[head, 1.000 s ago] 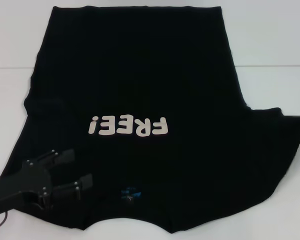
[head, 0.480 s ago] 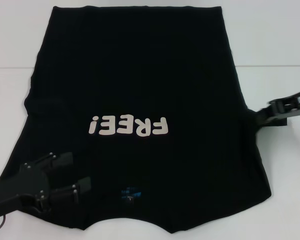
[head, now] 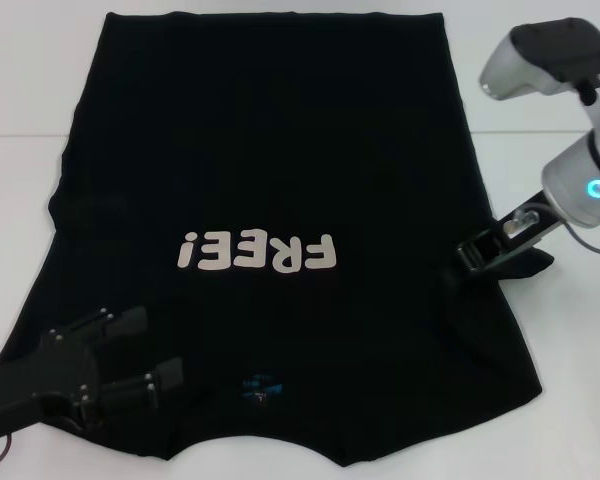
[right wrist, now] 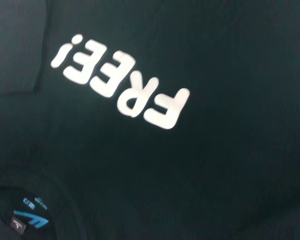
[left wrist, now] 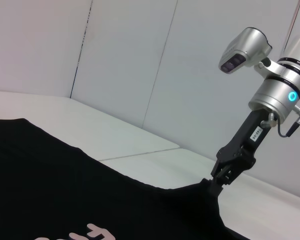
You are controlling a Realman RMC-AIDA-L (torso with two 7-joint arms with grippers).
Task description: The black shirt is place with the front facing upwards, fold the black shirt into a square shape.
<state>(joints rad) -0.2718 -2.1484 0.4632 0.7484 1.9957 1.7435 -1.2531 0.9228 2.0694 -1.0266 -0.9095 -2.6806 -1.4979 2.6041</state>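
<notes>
The black shirt [head: 270, 150] lies flat on the white table, front up, with the white "FREE!" lettering [head: 258, 252] at mid-chest and the blue neck label [head: 258, 384] near the front edge. My right gripper [head: 477, 255] is shut on the shirt's right sleeve and holds it over the right side of the body; the left wrist view shows it pinching the cloth [left wrist: 217, 182]. My left gripper [head: 145, 348] is open, low over the shirt's near left shoulder. The right wrist view shows the lettering [right wrist: 120, 80] and the label [right wrist: 30, 217].
The white table [head: 540, 90] shows bare at the far right, far left and along the front edge. A seam line [head: 20, 135] crosses the table behind the shirt's middle. A white wall [left wrist: 130, 60] stands behind the table.
My right gripper came in from the right, took the right sleeve and has carried it left over the shirt body. The left gripper has shifted only slightly.
</notes>
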